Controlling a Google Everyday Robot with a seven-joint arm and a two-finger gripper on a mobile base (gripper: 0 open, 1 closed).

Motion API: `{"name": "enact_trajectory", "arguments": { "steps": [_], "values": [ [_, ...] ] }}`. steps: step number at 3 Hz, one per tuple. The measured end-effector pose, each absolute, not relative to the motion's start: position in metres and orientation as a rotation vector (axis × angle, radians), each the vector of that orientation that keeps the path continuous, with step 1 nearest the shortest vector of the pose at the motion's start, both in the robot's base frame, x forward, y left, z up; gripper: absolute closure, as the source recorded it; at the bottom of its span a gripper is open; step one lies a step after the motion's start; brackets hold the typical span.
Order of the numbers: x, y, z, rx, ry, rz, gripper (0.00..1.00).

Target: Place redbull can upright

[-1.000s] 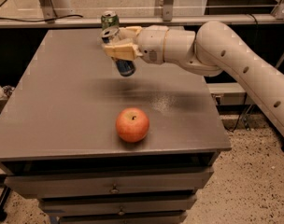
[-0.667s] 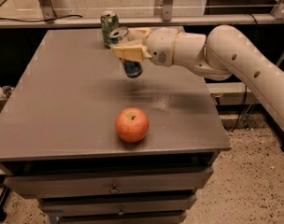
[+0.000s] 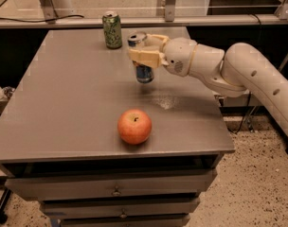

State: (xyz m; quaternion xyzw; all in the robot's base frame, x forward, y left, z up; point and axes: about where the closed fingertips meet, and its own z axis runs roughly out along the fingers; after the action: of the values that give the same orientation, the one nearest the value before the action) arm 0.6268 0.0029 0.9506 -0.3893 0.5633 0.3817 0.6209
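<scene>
Redbull can (image 3: 144,74), slim blue-and-silver metal, clamped in the tan two-finger end effector (image 3: 143,56), silver top up, close to vertical, low over the grey counter (image 3: 63,103) toward the back. Gripped round the upper half, probably to leave the base free to land flat. Cannot tell whether touching down yet. Near the green patterned can (image 3: 112,30), well apart from the round red apple (image 3: 134,126). Needs a level base before letting go.

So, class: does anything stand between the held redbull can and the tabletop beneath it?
Nothing visible does. The gripper holds the redbull can upright over bare tabletop; the green can stands farther back and the apple sits nearer the front, both apart.
</scene>
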Motion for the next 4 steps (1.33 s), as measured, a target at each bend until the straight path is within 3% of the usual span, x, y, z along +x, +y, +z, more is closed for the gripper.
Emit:
{"name": "enact_trajectory", "arguments": {
  "steps": [4],
  "values": [
    [0.621,-0.041,0.935,-0.769,1.280,0.934,1.00]
  ]
}}
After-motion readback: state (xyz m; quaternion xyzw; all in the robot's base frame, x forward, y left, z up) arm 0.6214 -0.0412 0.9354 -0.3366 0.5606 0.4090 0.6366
